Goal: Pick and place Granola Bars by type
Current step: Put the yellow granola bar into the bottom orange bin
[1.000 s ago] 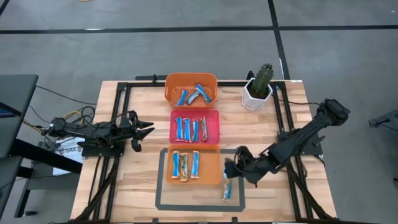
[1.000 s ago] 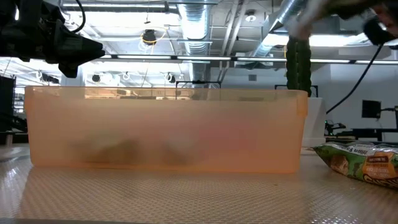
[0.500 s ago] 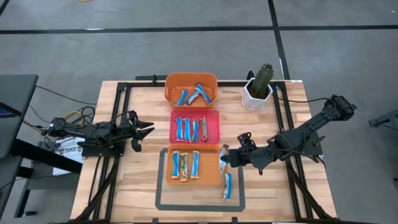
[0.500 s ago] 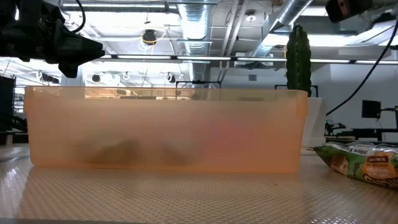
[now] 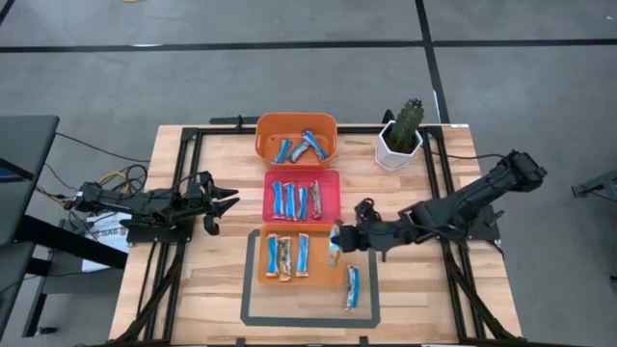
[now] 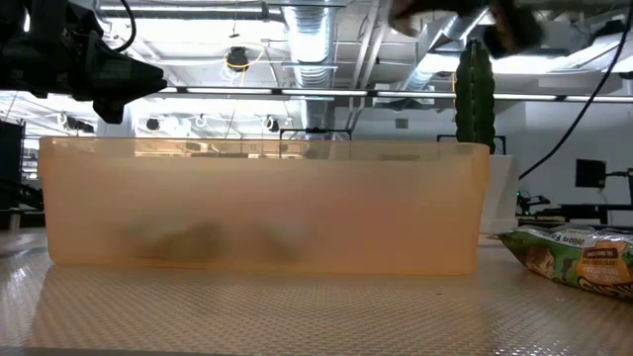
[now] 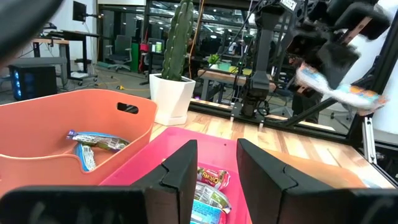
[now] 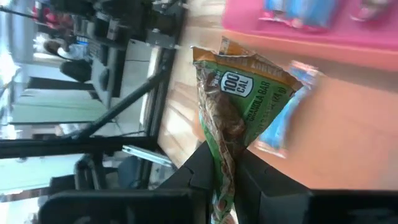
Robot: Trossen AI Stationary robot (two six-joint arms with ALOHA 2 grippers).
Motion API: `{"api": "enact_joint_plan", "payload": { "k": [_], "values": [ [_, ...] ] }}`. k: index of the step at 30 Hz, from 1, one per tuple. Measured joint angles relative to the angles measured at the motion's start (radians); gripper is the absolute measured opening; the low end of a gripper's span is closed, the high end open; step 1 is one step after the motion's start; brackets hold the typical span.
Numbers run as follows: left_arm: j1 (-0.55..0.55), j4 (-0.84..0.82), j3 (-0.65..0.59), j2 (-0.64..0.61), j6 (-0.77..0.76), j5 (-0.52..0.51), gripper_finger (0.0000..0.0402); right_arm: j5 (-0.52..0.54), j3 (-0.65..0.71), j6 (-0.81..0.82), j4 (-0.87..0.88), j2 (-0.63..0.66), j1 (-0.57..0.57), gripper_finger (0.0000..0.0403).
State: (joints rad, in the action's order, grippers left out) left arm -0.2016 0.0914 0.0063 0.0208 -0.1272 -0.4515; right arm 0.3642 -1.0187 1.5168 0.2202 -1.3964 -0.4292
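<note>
Looks like a robotics lab or workshop space: exposed ducts and pipes (image 6: 326,40) run along an open industrial ceiling, and the floor (image 5: 241,77) is grey concrete marked with black tape lines. The wooden desk (image 5: 405,183) sits on a black metal frame, and behind it there are more workbenches and office chairs (image 7: 127,50).

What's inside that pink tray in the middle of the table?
The pink tray holds four granola bars lying side by side, mostly blue-and-white, one darker at the right. Whether anything lies beneath them cannot be seen. The right gripper holds another bar just beyond it.
</note>
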Motion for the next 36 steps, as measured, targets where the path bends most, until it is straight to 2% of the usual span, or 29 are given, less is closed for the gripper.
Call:
{"api": "enact_joint_plan", "payload": {
  "k": [5,12,23,32,36],
  "values": [
    [0.000,0.000,0.000,-0.001,0.000,0.000,0.0105,-0.057,-0.065,-0.086,-0.088,-0.083,0.058,0.0031],
    [0.000,0.000,0.000,-0.001,0.000,0.000,0.0105,-0.139,-0.163,-0.189,-0.105,-0.171,0.125,0.0026],
    [0.000,0.000,0.000,-0.001,0.000,0.000,0.0105,-0.172,-0.173,-0.182,-0.065,-0.218,0.137,0.0028],
    [0.000,0.000,0.000,-0.001,0.000,0.000,0.0105,-0.229,-0.169,-0.155,0.033,-0.312,0.134,0.0028],
    [0.000,0.001,0.000,0.000,0.000,-0.001,0.0105,-0.269,-0.173,-0.147,0.015,-0.363,0.134,0.0032]
  ]
}}
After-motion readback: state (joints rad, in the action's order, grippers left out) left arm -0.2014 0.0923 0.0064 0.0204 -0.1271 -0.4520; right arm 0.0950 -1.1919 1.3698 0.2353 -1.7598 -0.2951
